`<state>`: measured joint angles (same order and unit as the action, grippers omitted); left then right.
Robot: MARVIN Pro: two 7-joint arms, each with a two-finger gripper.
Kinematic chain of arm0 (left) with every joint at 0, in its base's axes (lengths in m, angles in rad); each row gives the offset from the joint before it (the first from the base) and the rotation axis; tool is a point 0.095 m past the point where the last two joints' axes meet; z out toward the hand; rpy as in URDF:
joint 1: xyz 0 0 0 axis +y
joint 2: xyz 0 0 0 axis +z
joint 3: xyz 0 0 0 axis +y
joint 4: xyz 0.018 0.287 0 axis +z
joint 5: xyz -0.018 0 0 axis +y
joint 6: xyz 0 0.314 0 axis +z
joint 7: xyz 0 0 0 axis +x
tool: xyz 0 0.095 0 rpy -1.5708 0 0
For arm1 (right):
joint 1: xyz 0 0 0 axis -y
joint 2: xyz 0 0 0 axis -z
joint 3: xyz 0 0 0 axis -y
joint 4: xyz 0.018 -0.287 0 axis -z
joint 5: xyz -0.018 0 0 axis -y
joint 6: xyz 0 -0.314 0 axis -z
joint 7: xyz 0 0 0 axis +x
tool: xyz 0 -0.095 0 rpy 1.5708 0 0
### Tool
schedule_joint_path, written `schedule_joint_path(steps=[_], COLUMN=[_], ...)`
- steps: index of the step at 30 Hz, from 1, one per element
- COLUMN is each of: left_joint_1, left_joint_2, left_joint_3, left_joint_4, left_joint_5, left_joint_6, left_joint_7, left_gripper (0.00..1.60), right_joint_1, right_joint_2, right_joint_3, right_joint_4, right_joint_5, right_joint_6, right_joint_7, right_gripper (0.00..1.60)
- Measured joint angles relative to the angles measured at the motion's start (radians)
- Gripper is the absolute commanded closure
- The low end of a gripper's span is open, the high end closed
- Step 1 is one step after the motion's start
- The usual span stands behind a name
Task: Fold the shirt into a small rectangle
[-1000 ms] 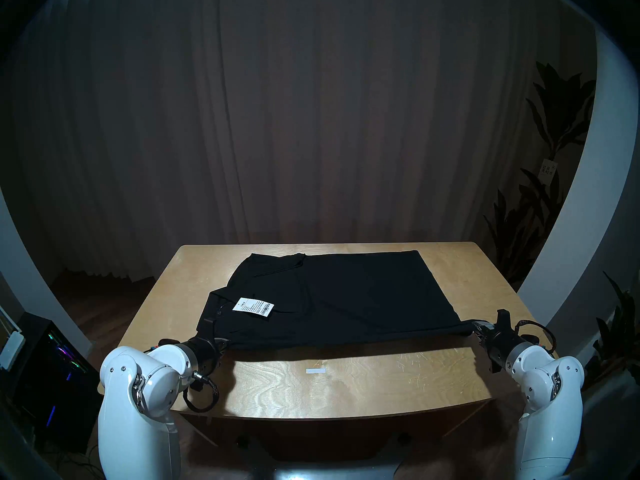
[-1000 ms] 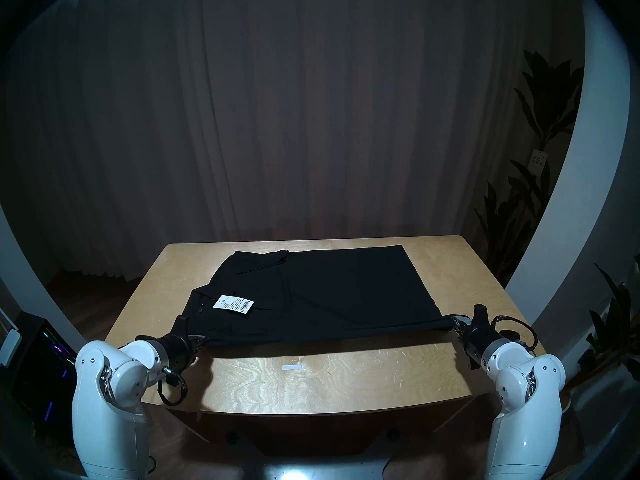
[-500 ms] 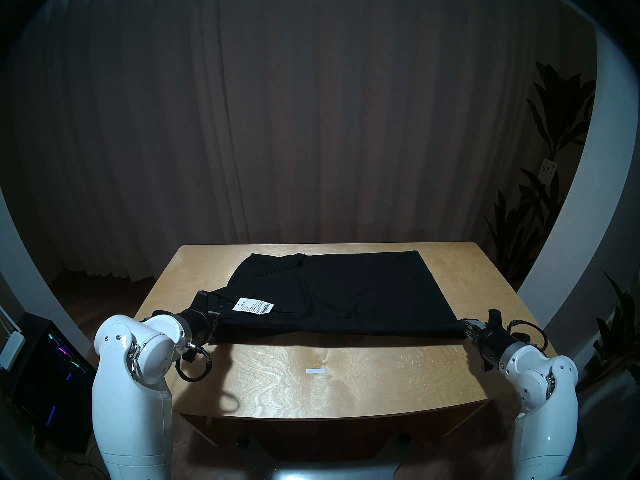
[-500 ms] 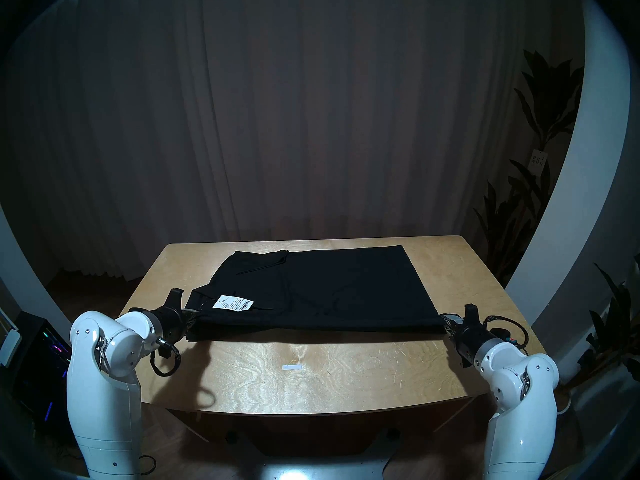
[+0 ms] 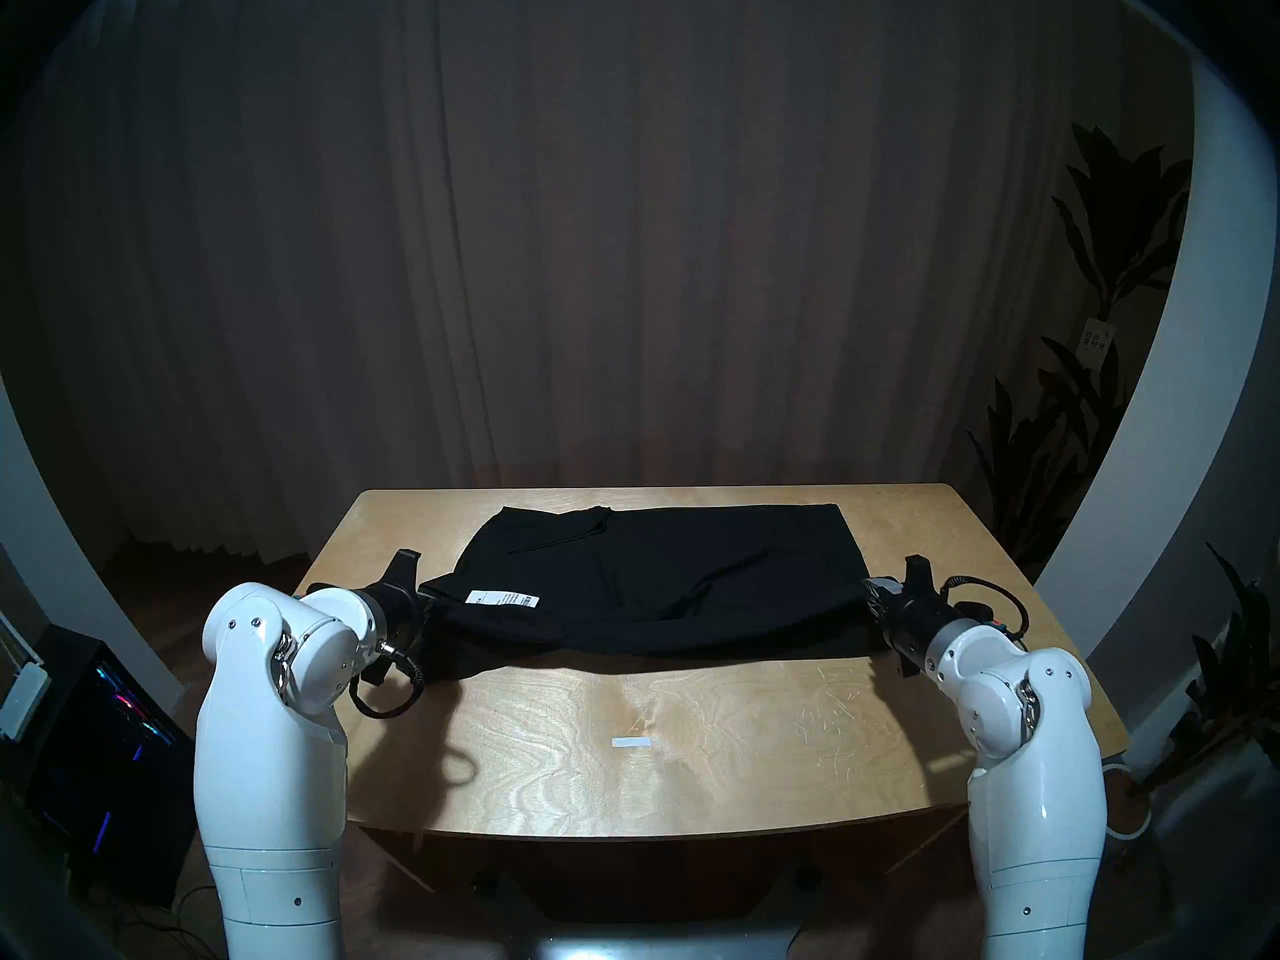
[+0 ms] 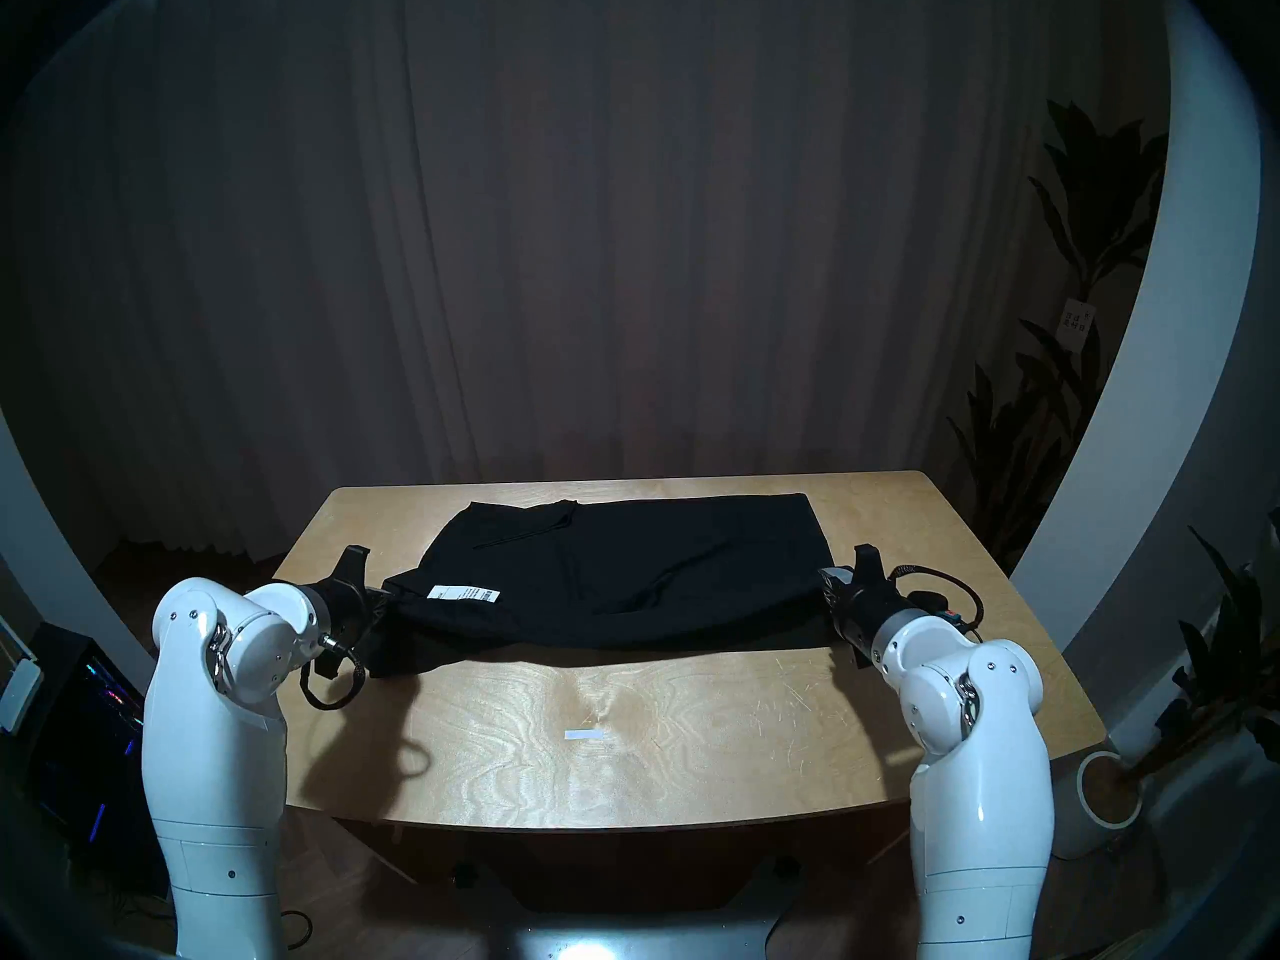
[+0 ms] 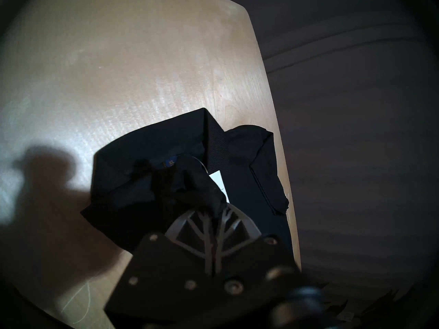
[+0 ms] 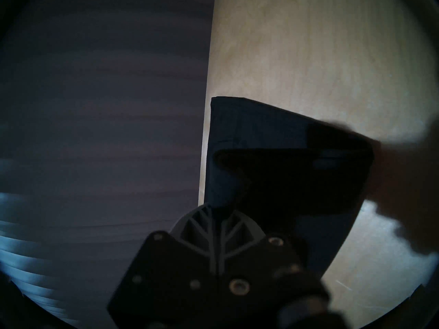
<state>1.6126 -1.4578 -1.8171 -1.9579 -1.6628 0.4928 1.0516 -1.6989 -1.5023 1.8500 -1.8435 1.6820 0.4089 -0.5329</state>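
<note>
The black shirt (image 5: pixel 665 571) (image 6: pixel 623 564) lies across the far half of the wooden table (image 5: pixel 692 751). Its near edge is raised off the wood and carried over the rest of the cloth. My left gripper (image 5: pixel 428 600) (image 6: pixel 391 600) is shut on the shirt's left near corner by the collar. A white barcode tag (image 5: pixel 502 598) (image 7: pixel 219 182) shows partly beside it. My right gripper (image 5: pixel 869 595) (image 6: pixel 825 584) is shut on the right near corner. In the wrist views the fingers (image 7: pixel 213 228) (image 8: pixel 217 228) stand pressed together with black cloth (image 8: pixel 285 179) bunched at their tips.
A small white tape strip (image 5: pixel 632 742) lies on the near part of the table. The table's far edge (image 5: pixel 651 489) runs close behind the shirt, with curtains beyond. A computer tower (image 5: pixel 104 744) stands at the left and potted plants (image 5: pixel 1080 383) at the right.
Both grippers have lifted the shirt's near edge and carried it away from me over the cloth. The tag is now partly covered and more bare table shows in front.
</note>
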Motion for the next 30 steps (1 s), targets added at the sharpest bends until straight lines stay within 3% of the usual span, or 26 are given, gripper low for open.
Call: schedule_joint_path(steps=[12, 30], left_joint_1=[-0.111, -0.262], left_joint_2=[0.039, 0.077], left_joint_3=[0.075, 0.161], left_joint_4=[0.096, 0.251], left_joint_5=[0.037, 0.077], left_joint_6=[-0.001, -0.007], left_joint_7=[0.000, -0.042], left_gripper=[1.60, 1.60], right_joint_1=[0.120, 0.285], right_joint_2=[0.057, 0.129], right_joint_3=[-0.007, -0.079], right_joint_4=[0.096, 0.233], right_joint_5=[-0.053, -0.113], right_joint_6=[-0.109, -0.160], right_joint_7=[-0.004, 0.001], right_gripper=[1.60, 1.60])
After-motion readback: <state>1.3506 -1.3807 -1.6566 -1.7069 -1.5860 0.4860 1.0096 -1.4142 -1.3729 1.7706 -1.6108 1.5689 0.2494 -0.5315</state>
